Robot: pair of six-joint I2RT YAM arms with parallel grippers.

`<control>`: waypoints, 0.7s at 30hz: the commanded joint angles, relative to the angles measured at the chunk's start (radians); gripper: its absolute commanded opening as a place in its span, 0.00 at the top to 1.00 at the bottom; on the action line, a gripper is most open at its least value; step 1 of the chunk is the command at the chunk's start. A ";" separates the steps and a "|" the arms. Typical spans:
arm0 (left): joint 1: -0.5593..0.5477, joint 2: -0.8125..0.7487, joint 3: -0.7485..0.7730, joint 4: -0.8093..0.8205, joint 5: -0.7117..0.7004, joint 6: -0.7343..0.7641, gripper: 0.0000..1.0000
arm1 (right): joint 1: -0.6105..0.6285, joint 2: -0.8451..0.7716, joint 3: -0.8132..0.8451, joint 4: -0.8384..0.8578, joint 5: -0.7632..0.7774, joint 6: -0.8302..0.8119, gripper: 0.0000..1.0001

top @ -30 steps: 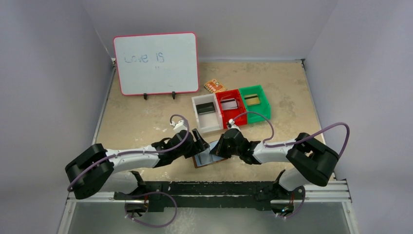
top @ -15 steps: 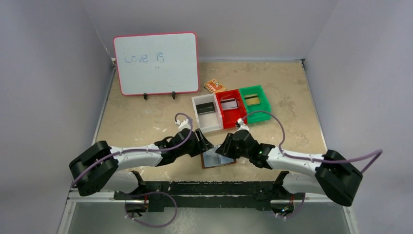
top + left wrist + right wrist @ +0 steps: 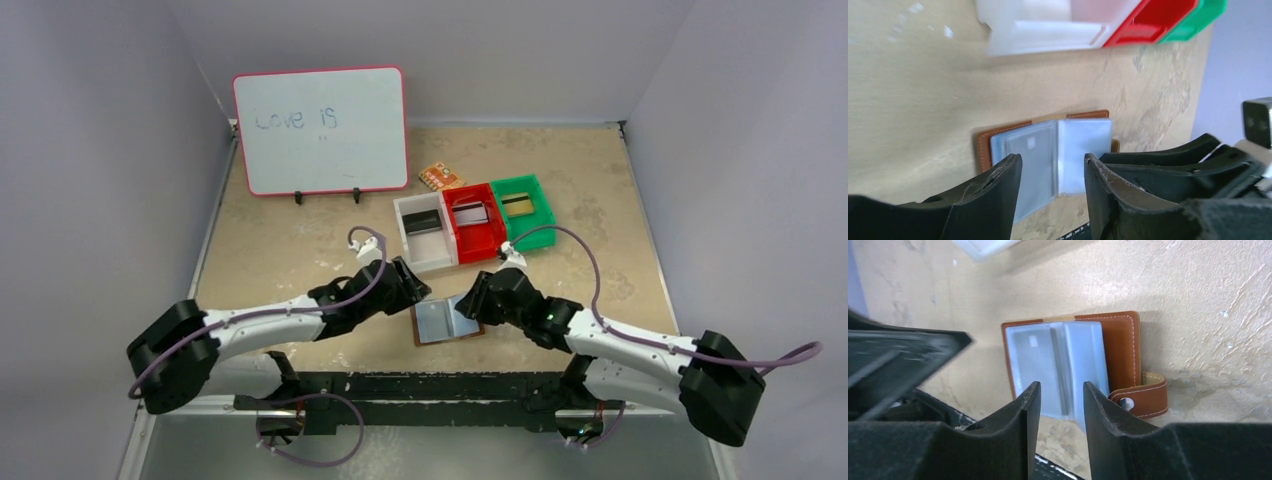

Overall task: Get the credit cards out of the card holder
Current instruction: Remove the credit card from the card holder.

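The card holder (image 3: 447, 322) is a brown wallet lying open and flat on the table, its pale blue clear pockets facing up. It shows in the left wrist view (image 3: 1048, 145) and in the right wrist view (image 3: 1063, 357), with its snap tab (image 3: 1143, 396) at the right. A greyish card shape shows inside the left pocket (image 3: 1030, 357). My left gripper (image 3: 420, 292) is open and empty, just up-left of the wallet. My right gripper (image 3: 468, 303) is open and empty at the wallet's upper right edge. Credit cards lie in the bins: a dark one (image 3: 425, 222), a silvery one (image 3: 470, 213), a gold one (image 3: 517, 204).
A white bin (image 3: 432, 262), a red bin (image 3: 482, 243) and a green bin (image 3: 534, 236) stand in a row behind the wallet. An orange patterned packet (image 3: 441, 176) lies behind them. A whiteboard (image 3: 320, 130) stands at the back left. The black rail (image 3: 430, 385) runs along the near edge.
The wallet has slid a little to the right. Both grippers have drawn off it, the left up-left and the right to the right, leaving it uncovered. The right arm now lies stretched out.
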 commanded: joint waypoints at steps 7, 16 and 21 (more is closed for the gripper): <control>-0.003 -0.315 0.030 -0.435 -0.395 -0.087 0.51 | 0.060 0.232 0.168 0.019 0.055 -0.205 0.52; -0.003 -0.381 0.034 -0.500 -0.427 -0.091 0.51 | 0.202 0.511 0.368 -0.146 0.210 -0.158 0.43; -0.003 -0.391 0.036 -0.513 -0.428 -0.089 0.51 | 0.238 0.589 0.417 -0.211 0.250 -0.128 0.40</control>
